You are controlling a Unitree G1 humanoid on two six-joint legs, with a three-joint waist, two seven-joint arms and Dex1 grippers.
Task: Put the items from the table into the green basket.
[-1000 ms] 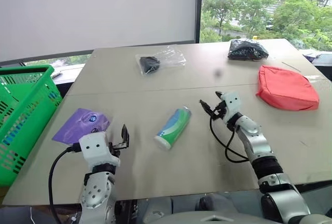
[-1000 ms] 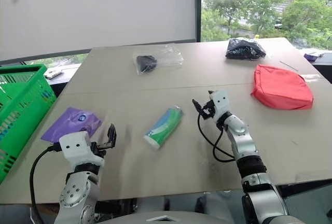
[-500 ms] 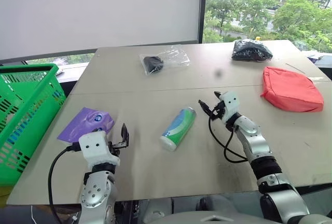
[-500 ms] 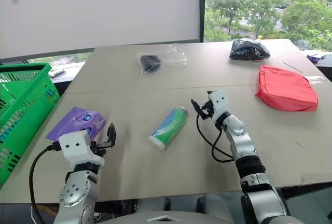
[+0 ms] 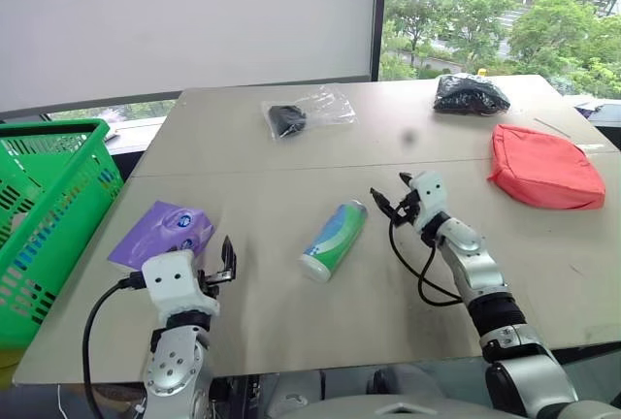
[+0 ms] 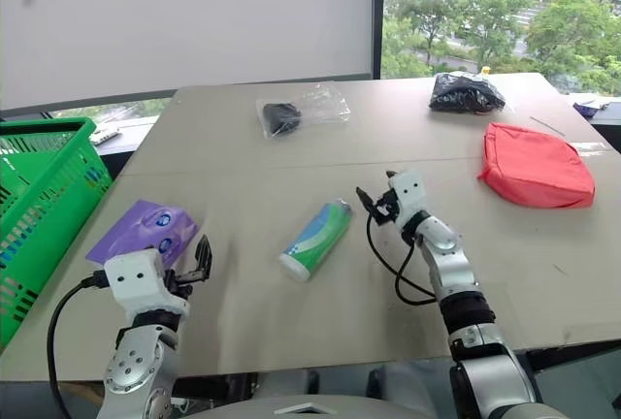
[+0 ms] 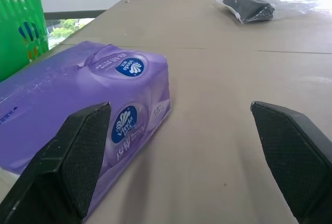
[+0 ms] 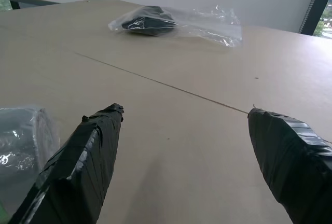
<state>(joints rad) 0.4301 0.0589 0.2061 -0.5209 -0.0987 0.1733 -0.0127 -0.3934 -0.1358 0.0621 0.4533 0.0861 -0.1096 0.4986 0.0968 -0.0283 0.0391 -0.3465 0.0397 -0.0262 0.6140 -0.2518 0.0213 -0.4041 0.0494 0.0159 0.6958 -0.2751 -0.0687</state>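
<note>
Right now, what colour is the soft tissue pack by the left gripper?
Purple soft tissue pack, blue-white round logos; clearest in left wrist view.

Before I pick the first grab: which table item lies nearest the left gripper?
The purple tissue pack, just beside the open left gripper; the other items lie farther off.

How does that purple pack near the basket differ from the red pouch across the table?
The soft purple tissue pack is glossy plastic with printed blue logos; the flat red fabric pouch is plain matte cloth. The pack lies beside the bright green plastic basket, on the robot's left; the pouch lies far right and looks larger. Both lie flat on the beige table, untouched.
</note>
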